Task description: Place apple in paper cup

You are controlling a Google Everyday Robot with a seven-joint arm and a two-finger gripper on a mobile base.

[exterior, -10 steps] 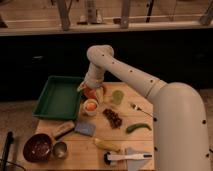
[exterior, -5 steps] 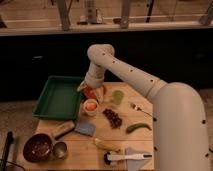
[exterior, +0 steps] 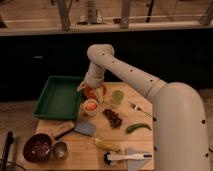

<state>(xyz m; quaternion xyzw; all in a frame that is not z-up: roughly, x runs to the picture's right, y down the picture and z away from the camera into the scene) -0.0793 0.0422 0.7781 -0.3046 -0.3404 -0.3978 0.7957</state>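
The white paper cup (exterior: 90,113) stands on the wooden table (exterior: 142,142), just right of the green tray. An orange-red round shape with a paler patch, the apple (exterior: 90,105), shows in the cup's mouth. My gripper (exterior: 93,93) hangs directly above and slightly behind the cup, at the end of the white arm (exterior: 125,70). A reddish patch shows at the gripper; I cannot tell what it is.
A green tray (exterior: 57,97) lies at the left. A pale green cup (exterior: 118,96), dark grapes (exterior: 114,118), a green pepper (exterior: 137,127), a banana (exterior: 106,145), a blue sponge (exterior: 85,128), a brown bowl (exterior: 37,146) and a metal cup (exterior: 60,149) surround the paper cup.
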